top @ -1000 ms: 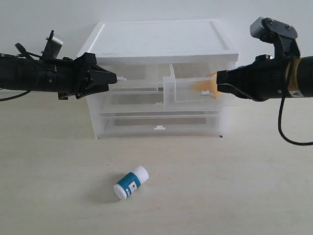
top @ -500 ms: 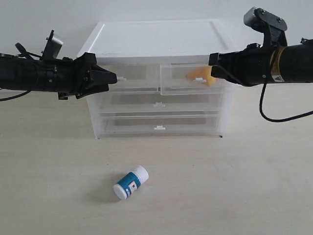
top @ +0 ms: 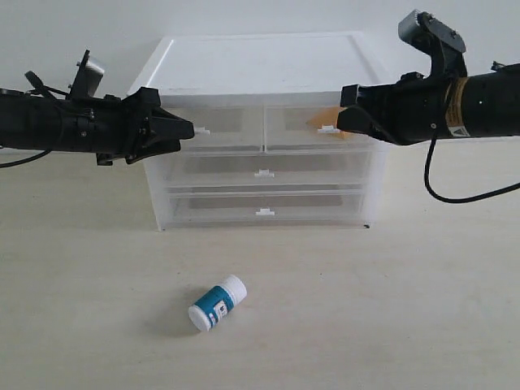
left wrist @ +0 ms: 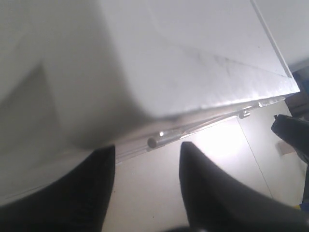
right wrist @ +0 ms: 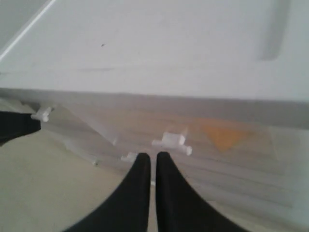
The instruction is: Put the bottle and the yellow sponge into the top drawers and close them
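Though open a second ago, the right top drawer (top: 288, 135) is shut.

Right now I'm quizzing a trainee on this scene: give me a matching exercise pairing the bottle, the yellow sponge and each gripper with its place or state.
Things:
1. bottle
2. yellow sponge
3. left gripper
4. right gripper

Places or states:
A. shut
B. lying on the table
C. open
D. inside a top drawer

Pairs: 1-B, 2-D, 3-C, 4-A
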You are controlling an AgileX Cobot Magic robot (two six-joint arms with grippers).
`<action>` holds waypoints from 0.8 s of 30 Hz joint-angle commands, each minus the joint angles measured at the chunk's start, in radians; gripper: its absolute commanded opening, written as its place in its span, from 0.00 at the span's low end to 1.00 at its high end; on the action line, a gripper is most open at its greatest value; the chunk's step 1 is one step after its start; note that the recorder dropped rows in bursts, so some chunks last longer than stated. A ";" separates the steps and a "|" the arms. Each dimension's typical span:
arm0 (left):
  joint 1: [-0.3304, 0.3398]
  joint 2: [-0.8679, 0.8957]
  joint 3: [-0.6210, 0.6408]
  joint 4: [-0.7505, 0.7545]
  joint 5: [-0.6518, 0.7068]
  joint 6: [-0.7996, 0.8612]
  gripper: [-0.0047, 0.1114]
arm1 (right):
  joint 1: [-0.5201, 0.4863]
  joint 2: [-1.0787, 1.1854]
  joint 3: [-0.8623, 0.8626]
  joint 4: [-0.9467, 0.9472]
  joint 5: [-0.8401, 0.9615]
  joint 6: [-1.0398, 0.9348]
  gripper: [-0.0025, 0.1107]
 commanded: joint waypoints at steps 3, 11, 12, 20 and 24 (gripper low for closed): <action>0.008 0.004 -0.013 -0.022 -0.019 -0.010 0.40 | 0.002 -0.005 -0.009 -0.271 -0.026 0.202 0.02; 0.008 0.004 -0.013 -0.027 0.005 -0.044 0.40 | 0.002 -0.005 -0.009 -0.238 -0.128 0.202 0.02; 0.008 0.004 -0.013 -0.037 0.008 -0.046 0.40 | 0.002 -0.005 -0.009 -0.238 -0.121 0.197 0.02; 0.008 0.004 -0.013 -0.111 0.070 -0.096 0.40 | 0.002 -0.005 -0.009 -0.238 -0.078 0.190 0.02; 0.008 0.004 -0.013 -0.110 0.070 -0.103 0.40 | 0.002 -0.005 -0.009 -0.176 -0.046 0.125 0.02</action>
